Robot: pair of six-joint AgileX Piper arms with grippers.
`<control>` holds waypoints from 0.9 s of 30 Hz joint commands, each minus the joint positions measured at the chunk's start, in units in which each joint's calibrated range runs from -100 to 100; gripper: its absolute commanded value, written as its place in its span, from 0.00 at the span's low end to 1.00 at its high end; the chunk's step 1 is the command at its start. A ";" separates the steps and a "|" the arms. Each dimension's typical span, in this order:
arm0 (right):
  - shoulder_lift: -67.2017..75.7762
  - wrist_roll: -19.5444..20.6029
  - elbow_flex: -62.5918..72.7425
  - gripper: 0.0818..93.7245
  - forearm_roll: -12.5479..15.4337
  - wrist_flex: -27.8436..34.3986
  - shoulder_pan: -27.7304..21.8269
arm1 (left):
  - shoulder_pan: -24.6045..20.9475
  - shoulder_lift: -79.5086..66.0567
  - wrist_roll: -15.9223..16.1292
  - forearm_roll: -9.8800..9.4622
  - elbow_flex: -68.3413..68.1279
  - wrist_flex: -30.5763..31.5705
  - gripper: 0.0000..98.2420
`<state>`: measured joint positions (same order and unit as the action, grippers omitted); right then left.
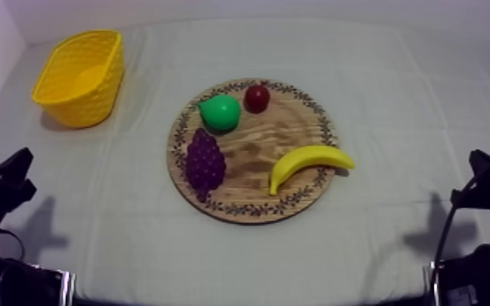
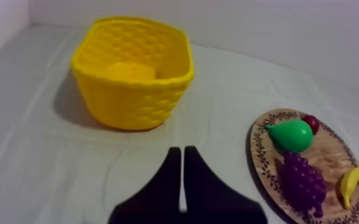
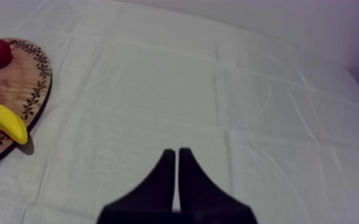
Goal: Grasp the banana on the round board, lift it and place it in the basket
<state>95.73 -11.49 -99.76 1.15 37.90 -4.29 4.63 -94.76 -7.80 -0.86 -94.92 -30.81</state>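
Pre-grasp: banana (image 1: 309,163) on board (image 1: 252,150), basket (image 1: 81,77) far left. My left gripper (image 2: 180,150) and right gripper (image 3: 176,152) both raised, fingers together, empty. Next: spread fingers, straddle banana.

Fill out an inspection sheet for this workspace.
Surface: grey-white cloth, creased.
Job's things: banana on the wooden board at its right edge, tip past the rim; yellow basket far left, nothing seen inside.
Clutter: pear, small red fruit and grapes, all on the board.
Grippers: left gripper and right gripper raised at their sides, fingers together on nothing.
Surroundings: pale wall beyond the cloth.
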 commanded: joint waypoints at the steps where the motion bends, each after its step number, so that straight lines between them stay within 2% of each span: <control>1: 0.02 -0.01 -0.02 0.00 -0.01 0.01 0.00 | 1.44 4.28 0.72 -0.14 5.64 0.34 0.00; 5: 0.02 0.00 -0.02 0.00 -0.01 0.01 0.00 | 4.40 12.28 1.48 -1.41 16.24 0.52 0.00; 14: 0.02 -0.01 -0.02 0.00 -0.01 0.01 0.00 | 11.79 30.21 4.47 -2.41 38.63 0.18 0.00; 16: 0.02 -0.01 -0.02 0.00 -0.01 0.01 0.00 | 14.19 33.57 4.20 -3.70 43.06 -0.50 0.00; 22: 0.02 -0.01 -0.02 0.00 -0.01 0.01 0.00 | 22.66 43.75 1.73 -9.21 55.95 -5.08 0.00; 27: 0.02 -0.01 -0.02 0.00 -0.01 0.01 0.00 | 26.57 52.73 2.23 -10.27 64.99 -8.09 0.00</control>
<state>95.73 -11.49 -99.76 1.15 37.80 -4.29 29.00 -46.85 -5.71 -11.12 -35.31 -38.61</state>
